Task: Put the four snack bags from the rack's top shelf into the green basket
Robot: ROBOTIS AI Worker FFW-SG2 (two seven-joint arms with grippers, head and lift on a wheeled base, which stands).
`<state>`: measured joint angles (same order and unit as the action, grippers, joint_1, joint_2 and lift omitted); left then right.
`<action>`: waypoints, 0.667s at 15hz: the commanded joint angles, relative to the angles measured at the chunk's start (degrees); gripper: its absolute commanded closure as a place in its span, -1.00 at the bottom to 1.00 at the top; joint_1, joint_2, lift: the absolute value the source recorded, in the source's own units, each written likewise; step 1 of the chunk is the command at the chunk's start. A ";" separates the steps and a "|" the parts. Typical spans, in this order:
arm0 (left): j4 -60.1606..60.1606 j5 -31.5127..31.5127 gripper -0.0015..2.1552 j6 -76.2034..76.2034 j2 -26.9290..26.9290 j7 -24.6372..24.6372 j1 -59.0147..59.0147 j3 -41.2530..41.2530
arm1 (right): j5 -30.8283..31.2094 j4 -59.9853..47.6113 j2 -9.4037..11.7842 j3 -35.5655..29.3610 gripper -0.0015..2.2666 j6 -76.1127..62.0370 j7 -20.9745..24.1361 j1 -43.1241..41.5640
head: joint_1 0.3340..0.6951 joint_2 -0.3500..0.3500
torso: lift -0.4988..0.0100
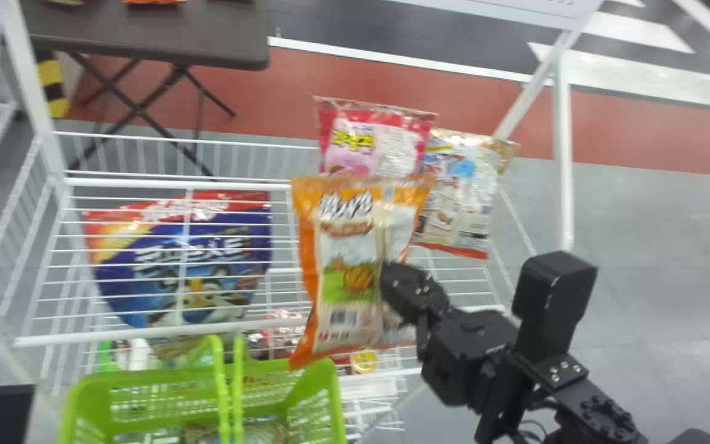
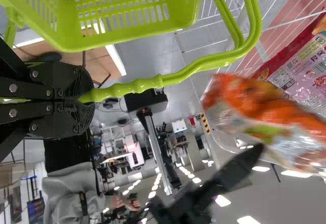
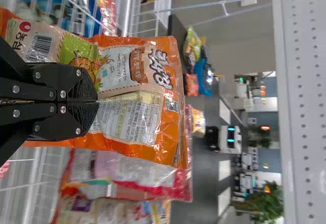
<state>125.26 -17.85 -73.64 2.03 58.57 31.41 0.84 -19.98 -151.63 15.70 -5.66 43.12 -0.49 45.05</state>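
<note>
The right fingers (image 3: 76,84) are clamped on the orange snack bag (image 1: 347,246), mid-frame in the head view. Bring it toward the basket (image 1: 145,377) at lower left — bottom edge kept high so it won't snag — and let go only once it hangs fully inside. The left fingers (image 2: 76,87), closed on the handle (image 2: 133,85), should keep it steady.

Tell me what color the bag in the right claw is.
Mostly orange, with beige and green panels; it shows best in the head view.
</note>
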 commanded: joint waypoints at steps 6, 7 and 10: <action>1.03 0.72 0.99 0.02 -0.28 -0.12 0.76 -1.46 | -4.11 3.71 -1.29 -2.42 0.93 8.17 -4.25 6.89 | 1.00 -1.00 | 0.96; 1.30 0.72 0.99 0.02 -0.19 -0.12 0.93 -1.46 | -5.16 5.30 -1.64 -1.54 0.93 9.05 -5.66 6.89 | 1.00 -1.00 | 0.96; 1.47 0.72 0.99 0.37 -0.28 -0.03 1.11 -1.46 | -4.99 8.64 -1.82 3.55 0.93 9.75 -7.50 6.36 | 1.00 -1.00 | 0.96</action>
<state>126.60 -17.13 -73.58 1.77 58.50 32.43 -0.62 -25.02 -144.46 13.97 -4.53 52.43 -7.68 51.70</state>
